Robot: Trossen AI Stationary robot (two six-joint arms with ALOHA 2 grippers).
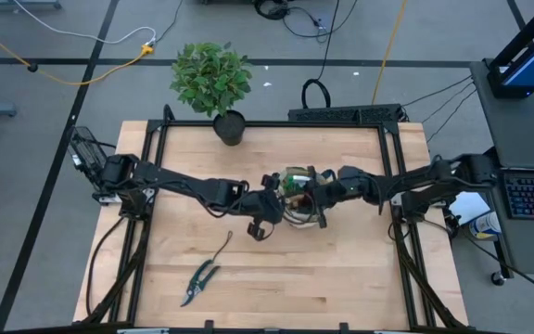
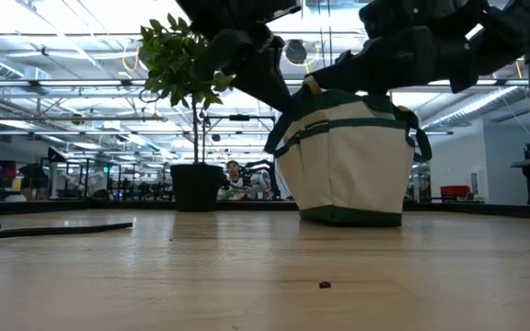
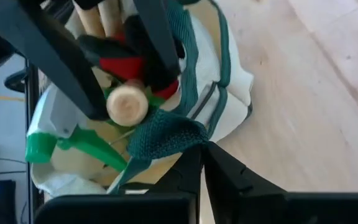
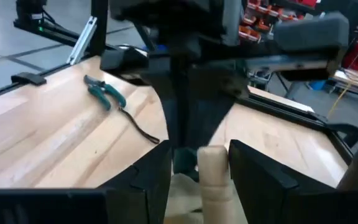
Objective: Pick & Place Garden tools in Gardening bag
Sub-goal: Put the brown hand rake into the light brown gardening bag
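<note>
The gardening bag stands upright on the table, between the two grippers; inside it sit wooden handles, red-black gloves and a green item, their lower ends hidden; the left gripper is pinched closed on the bag's green loop handle; the right gripper hangs part open around one wooden handle top, not gripping; the pruning shears and their thin cord lie on the table apart from both grippers.

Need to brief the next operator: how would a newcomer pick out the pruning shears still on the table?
Start at the beige gardening bag at the table's middle. Look toward the front-left of the wooden table: the pruning shears lie flat there, alone. Green-handled and stubby, they have a thin dark cord trailing from them.
</note>
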